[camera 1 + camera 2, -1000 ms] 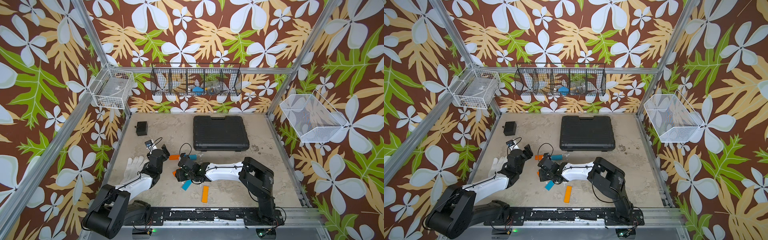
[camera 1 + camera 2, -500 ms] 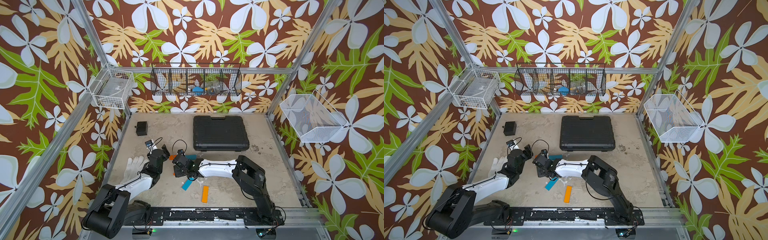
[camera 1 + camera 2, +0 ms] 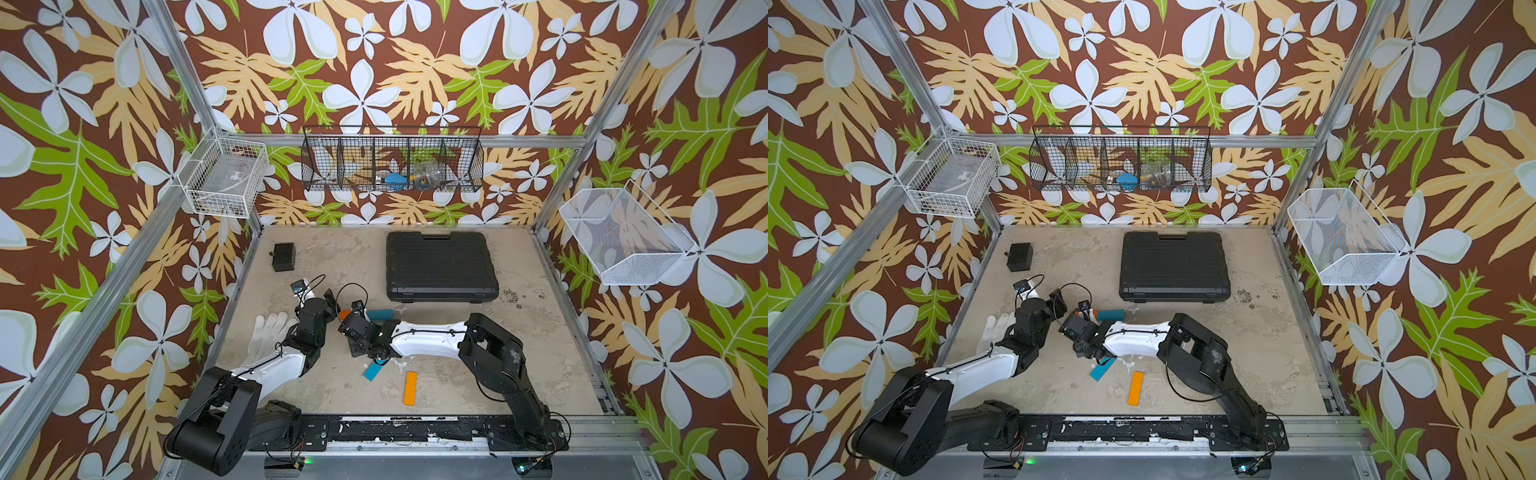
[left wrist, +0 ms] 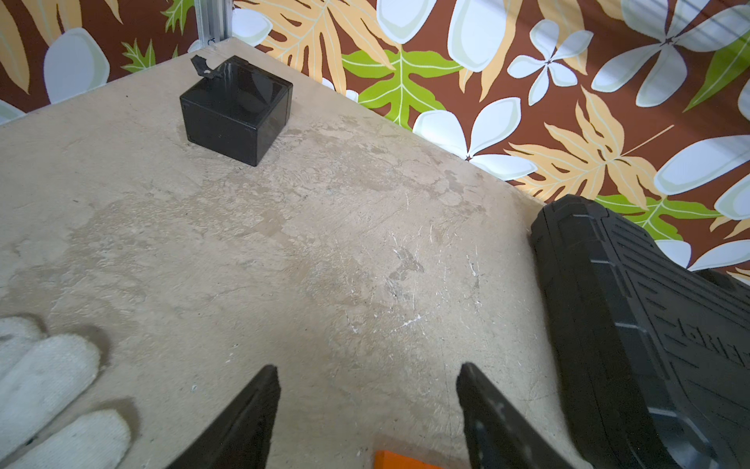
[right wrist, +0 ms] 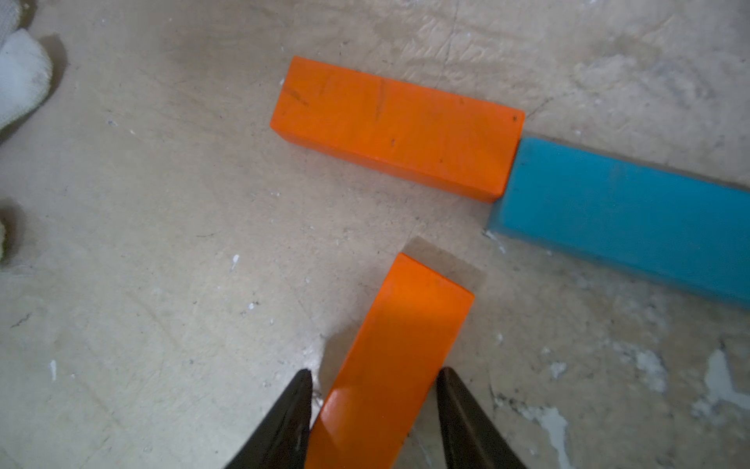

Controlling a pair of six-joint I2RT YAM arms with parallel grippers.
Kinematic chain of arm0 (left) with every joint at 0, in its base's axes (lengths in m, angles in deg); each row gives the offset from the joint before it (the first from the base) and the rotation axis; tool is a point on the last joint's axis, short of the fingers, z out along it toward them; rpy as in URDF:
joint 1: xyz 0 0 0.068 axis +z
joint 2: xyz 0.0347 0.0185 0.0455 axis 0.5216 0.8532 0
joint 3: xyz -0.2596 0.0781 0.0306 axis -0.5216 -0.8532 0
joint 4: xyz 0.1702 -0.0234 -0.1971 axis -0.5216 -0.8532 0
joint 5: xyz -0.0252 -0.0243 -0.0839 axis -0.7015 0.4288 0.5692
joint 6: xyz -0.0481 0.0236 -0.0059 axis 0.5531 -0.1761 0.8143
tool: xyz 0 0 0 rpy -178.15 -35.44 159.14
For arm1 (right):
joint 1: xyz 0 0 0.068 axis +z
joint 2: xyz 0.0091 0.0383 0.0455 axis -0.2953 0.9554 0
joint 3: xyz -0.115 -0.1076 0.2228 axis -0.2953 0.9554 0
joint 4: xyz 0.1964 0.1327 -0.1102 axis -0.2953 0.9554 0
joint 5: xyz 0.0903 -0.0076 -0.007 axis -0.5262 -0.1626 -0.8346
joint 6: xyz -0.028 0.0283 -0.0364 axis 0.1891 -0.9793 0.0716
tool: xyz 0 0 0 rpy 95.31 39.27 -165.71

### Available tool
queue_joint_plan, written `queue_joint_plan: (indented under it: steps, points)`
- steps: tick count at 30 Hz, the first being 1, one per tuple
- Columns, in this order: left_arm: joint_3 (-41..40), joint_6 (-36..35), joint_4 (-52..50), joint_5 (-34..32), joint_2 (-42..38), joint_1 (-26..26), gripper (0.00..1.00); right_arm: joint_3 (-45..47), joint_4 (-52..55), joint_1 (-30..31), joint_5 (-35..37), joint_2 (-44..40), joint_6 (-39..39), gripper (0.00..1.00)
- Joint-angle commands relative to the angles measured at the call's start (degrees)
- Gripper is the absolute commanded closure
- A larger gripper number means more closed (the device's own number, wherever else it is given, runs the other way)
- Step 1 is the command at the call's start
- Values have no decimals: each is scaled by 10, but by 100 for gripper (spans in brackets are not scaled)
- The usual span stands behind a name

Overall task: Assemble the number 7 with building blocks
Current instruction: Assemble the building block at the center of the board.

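An orange block (image 5: 395,126) and a blue block (image 5: 625,215) lie end to end in a row on the table; in both top views the blue one (image 3: 380,314) (image 3: 1111,314) shows just behind my right wrist. My right gripper (image 5: 375,371) is shut on a second orange block (image 5: 401,337), whose far end points at that row's joint, a short gap away. A loose blue block (image 3: 374,370) and a loose orange block (image 3: 410,387) lie nearer the front. My left gripper (image 4: 367,367) stands open beside the row, with only an orange corner (image 4: 401,461) low between its fingers.
A black case (image 3: 440,266) lies at the back right and a small black box (image 3: 284,256) at the back left. A white glove (image 3: 268,332) lies left of my left arm. Wire baskets (image 3: 392,164) hang on the walls.
My right gripper has moved left and back toward the orange-blue row, and its jaws have narrowed onto the orange block. The left arm has stayed put.
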Motion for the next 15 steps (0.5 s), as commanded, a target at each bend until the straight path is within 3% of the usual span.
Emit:
queue_joint_plan:
  steps: [1,3,7,15]
  points:
    - [3,0,8,2,1,1,28,11,38,8,-5,-6,2,53]
    - [3,0,8,1,1,1,28,24,39,14,0,-16,0,58]
    - [3,1,8,4,2,1,28,60,34,15,6,-41,-2,77]
    - [4,1,8,4,4,1,28,153,15,0,-13,-110,-13,78]
